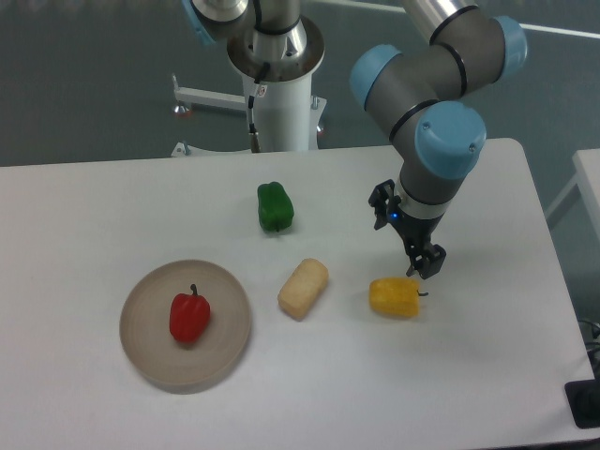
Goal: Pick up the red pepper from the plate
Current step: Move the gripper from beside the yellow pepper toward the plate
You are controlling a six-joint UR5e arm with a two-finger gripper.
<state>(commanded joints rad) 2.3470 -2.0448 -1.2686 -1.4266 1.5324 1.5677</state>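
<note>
Dark grey floor behind; a broad white table [112, 202] fills most of the view, with a white pedestal [281, 103] at its far edge. Grey UR5e arm with pale blue joint caps [441, 103] reaches down over the right half of the table. Round beige-tan plate with a low rim [141, 352] sits front left. Black two-finger gripper [424, 262] hangs just above and right of a yellow pepper [394, 297]; cannot tell how wide its jaws stand, nothing seen held. Pale cream oblong roll-shaped item [304, 289] lies between plate and yellow pepper. Green pepper [275, 207] farther back. Small glossy red pepper with dark stem [189, 317] rests on the plate, near centre, well apart from the gripper.
</note>
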